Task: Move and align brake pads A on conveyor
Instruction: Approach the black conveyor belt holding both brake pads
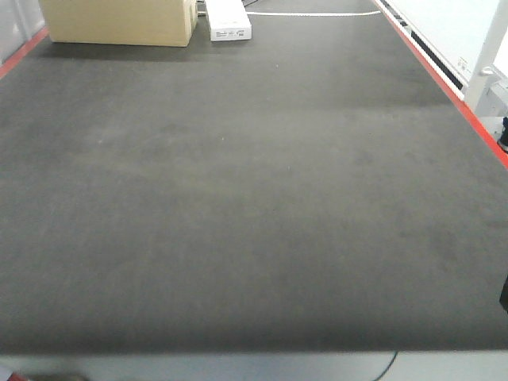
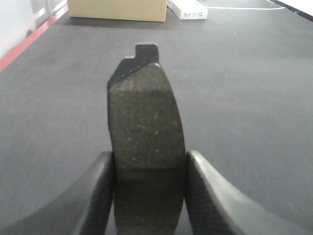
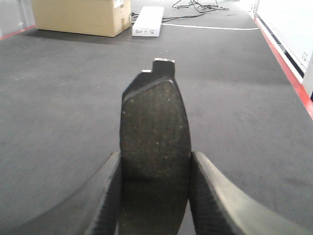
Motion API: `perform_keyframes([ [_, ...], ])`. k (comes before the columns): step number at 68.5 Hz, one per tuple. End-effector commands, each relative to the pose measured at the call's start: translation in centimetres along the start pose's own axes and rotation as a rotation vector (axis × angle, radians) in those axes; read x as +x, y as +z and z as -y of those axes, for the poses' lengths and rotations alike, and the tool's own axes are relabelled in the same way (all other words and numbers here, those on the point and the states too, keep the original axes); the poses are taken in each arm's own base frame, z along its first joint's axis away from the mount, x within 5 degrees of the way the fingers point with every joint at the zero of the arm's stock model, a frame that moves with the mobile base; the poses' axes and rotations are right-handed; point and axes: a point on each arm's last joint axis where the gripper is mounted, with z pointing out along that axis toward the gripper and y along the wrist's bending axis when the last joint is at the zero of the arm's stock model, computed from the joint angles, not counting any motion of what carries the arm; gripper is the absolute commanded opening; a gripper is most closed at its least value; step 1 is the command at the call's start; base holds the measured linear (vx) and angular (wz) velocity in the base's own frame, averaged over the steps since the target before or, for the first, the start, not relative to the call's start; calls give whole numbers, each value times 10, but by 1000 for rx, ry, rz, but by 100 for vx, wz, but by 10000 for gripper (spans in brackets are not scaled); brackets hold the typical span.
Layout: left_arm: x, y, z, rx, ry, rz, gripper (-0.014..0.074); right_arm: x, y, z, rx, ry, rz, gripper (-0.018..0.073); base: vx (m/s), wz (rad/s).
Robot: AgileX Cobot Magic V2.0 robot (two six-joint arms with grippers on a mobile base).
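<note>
- Exterior front view: the conveyor (image 1: 238, 198) is shown as a charcoal stretch running away to the cardboard box (image 1: 119, 20) at its far left. A white unit (image 1: 230, 20) lies just right of that box. No brake pad and no fingers are caught here, so no reference is offered for alignment, and a crooked row could result.
- Left wrist view: a brake pad (image 2: 145, 112) is clamped by its long edges between the left fingers (image 2: 100, 191), gritty face up, with its notched end pointed towards the box (image 2: 117, 9). Only the near part is gripped, so a pivot or slip could be caused by a jolt. The pad's underside does not touch the belt. If it is let go from a height, it could bounce and skew.
- Right wrist view: a second brake pad (image 3: 155, 122) is pinched the same way by the right fingers (image 3: 105, 196), with its tab end aimed just right of the box (image 3: 80, 17). If both are set down close together, a clash of fingers is risked. A pad laid first could also be nudged out of line.
</note>
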Motion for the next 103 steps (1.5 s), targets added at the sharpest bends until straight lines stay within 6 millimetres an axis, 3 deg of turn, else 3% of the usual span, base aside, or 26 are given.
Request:
perform_keyframes([
  [1,-17,-3,1,3,-9,120,-6,-19,-3,0,4,-15,124,-7,33,-3],
  [49,-17,-3,1,3,-9,120,-6,-19,-3,0,4,-15,124,-7,26,2],
  [103,-17,-3,1,3,-9,120,-6,-19,-3,0,4,-15,124,-7,4,0],
])
